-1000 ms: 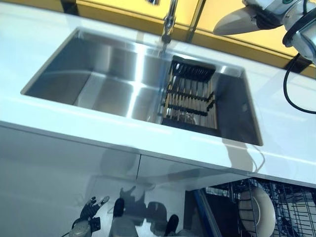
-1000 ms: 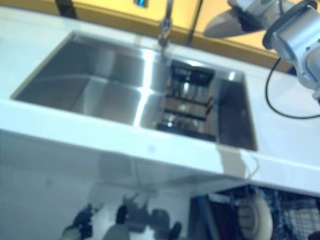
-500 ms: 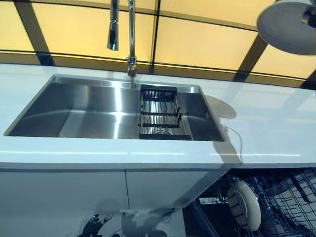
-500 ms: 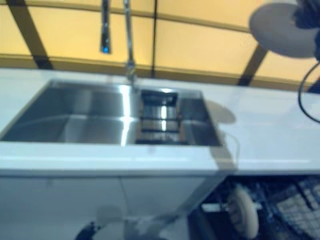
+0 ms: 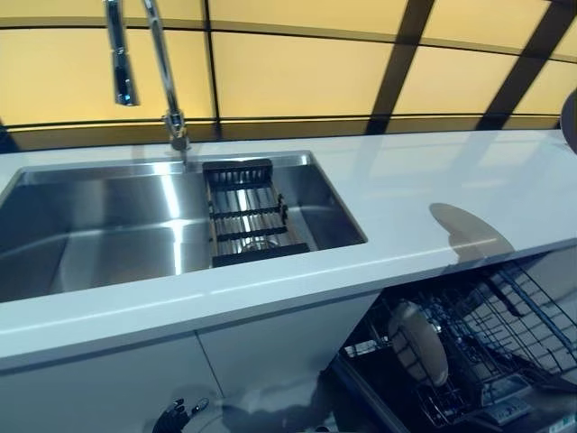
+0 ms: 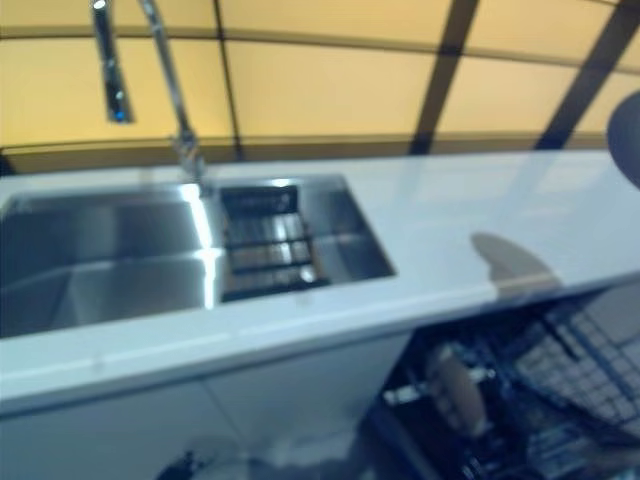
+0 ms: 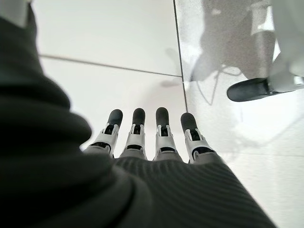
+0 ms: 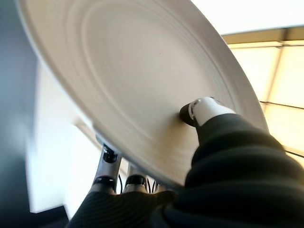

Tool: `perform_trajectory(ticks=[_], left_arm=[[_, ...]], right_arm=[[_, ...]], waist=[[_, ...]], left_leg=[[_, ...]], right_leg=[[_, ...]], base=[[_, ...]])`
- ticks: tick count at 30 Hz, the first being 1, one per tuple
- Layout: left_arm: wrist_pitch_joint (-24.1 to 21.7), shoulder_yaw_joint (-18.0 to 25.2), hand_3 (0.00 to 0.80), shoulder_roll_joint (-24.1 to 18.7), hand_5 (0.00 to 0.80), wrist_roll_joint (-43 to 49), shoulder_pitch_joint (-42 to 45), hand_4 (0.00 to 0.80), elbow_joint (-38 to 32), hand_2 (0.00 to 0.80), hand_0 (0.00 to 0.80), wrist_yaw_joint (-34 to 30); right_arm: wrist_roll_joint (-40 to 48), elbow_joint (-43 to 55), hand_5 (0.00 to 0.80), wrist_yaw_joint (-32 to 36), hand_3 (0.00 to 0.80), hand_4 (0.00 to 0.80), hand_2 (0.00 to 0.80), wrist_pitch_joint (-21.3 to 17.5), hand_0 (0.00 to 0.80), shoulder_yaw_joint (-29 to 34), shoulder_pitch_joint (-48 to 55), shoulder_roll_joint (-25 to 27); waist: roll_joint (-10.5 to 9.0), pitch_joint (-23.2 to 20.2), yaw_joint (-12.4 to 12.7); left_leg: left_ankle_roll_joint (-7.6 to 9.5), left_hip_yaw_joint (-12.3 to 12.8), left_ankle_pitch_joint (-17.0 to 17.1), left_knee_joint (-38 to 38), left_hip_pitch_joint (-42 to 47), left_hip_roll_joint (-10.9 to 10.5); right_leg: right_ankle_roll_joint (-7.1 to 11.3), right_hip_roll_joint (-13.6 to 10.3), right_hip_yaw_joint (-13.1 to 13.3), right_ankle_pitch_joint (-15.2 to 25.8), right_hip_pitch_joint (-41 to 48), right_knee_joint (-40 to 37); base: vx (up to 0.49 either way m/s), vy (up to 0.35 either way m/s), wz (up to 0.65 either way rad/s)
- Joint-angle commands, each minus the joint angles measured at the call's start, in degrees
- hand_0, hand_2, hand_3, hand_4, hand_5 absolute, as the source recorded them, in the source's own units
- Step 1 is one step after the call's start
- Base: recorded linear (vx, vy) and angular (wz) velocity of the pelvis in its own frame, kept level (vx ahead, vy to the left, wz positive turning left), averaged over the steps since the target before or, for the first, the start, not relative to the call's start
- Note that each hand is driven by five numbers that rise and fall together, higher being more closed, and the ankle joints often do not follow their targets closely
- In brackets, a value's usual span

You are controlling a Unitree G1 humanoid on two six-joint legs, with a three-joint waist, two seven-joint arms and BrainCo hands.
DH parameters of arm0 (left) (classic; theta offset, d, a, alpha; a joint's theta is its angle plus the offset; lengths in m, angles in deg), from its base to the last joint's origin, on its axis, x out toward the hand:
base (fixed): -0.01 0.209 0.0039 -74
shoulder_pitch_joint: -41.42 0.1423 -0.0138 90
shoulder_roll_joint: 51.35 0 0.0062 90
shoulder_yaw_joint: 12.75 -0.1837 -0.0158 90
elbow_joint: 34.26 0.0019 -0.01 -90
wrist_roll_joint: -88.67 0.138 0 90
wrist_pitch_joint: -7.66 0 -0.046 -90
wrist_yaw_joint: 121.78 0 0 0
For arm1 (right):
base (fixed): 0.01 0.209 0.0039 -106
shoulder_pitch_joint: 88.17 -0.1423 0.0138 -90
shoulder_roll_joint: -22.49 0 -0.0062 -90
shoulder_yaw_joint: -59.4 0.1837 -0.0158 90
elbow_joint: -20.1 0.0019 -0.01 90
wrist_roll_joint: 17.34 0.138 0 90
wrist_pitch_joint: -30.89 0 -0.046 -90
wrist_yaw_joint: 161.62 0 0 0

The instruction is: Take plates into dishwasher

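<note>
Camera has swung right since the last frame, so the sink (image 5: pixel 171 225) now sits left and more of the dishwasher rack (image 5: pixel 487 343) shows. Left hand (image 7: pixel 147 135) hangs low near the floor (image 7: pixel 109 47), fingers straight, empty. Right hand (image 8: pixel 209 118) pinches a white plate (image 8: pixel 123 76), thumb on its face, fingers behind; its edge (image 5: pixel 570 122) shows at far right. Another plate (image 5: pixel 419 343) stands upright in the open rack, near right. White counter (image 5: pixel 406 189) beyond, drain rack (image 5: pixel 245 212) in sink, faucet (image 5: pixel 149 63), yellow wall panels (image 5: pixel 297 77) farthest.
</note>
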Motion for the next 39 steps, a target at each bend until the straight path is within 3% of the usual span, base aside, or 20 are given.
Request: perform_trajectory(ticks=[1,6,15,16,20,31,39], left_arm=[[-1.6,0.6,0.000,-3.7,0.000,2.5,-4.1,0.000,1.2,0.000,0.000,-0.7],[1.3,0.1,0.000,-4.3,0.000,5.1,-5.4,0.000,2.2,0.000,0.000,-2.1],[3.7,-1.4,0.000,-5.0,0.000,6.0,-7.3,0.000,1.5,0.000,0.000,-3.9],[3.8,-1.5,0.000,-4.9,0.000,6.0,-7.3,0.000,1.5,0.000,0.000,-3.9],[3.6,-1.4,0.000,-5.0,0.000,6.3,-7.6,0.000,1.4,0.000,0.000,-4.3],[3.3,-1.5,0.000,-4.4,0.000,6.2,-7.5,0.000,0.1,0.000,0.000,-4.7],[2.6,-2.2,0.000,-3.5,0.000,5.1,-7.8,0.000,-1.7,0.000,0.000,-5.0]], right_arm=[[2.1,-0.6,0.800,-0.8,0.800,0.800,0.800,-1.0,0.800,4.7,0.2,2.6],[5.0,1.5,0.800,0.4,0.800,0.800,0.800,-1.9,0.800,18.1,14.9,1.1],[11.1,5.1,0.800,4.4,0.800,0.800,0.800,0.3,0.800,29.1,26.0,-4.1],[11.3,5.4,0.800,4.7,0.800,0.800,0.800,0.6,0.800,29.4,26.6,-4.6],[12.8,6.1,0.800,5.8,0.800,0.800,0.800,1.8,0.800,31.9,29.4,-7.0],[11.2,8.9,0.800,4.9,0.800,0.800,0.800,5.7,0.800,32.1,31.2,-13.7],[7.3,11.8,0.800,2.0,0.800,0.800,0.800,6.2,0.800,29.7,29.2,-17.4]], waist=[[-4.07,0.4,-0.5],[-3.87,0.7,-3.0],[-1.98,1.0,-6.5],[-1.25,1.0,-6.8],[-0.32,1.5,-7.6],[2.07,3.3,-7.9],[2.98,4.7,-7.4]], left_leg=[[3.82,1.2,-5.6,0.2,4.6,-0.4],[3.91,4.1,-6.6,0.2,5.9,-0.1],[4.22,7.6,-8.1,0.6,7.1,-0.1],[4.26,6.9,-9.6,0.5,7.8,-0.1],[4.35,7.2,-10.1,0.7,8.0,-0.3],[3.98,6.6,-10.0,0.8,6.9,-0.7],[3.91,6.1,-8.5,0.9,5.7,-1.2]], right_leg=[[4.02,-0.1,-0.1,0.3,0.9,0.1],[4.51,0.3,1.6,1.0,-0.8,0.1],[4.73,0.3,3.9,1.6,-2.9,0.1],[5.27,0.4,4.0,0.6,-2.5,0.2],[5.07,0.1,4.3,0.5,-3.2,0.5],[4.56,-0.8,4.2,0.5,-5.2,1.2],[3.85,-1.3,3.7,1.3,-6.5,1.7]], base=[[-0.022,-0.047,-0.19],[-0.025,-0.053,-0.22],[-0.004,-0.017,-0.29],[0.065,0.053,-0.16],[0.006,0.008,-0.06],[-0.011,0.003,0.00],[-0.033,-0.015,0.01]])
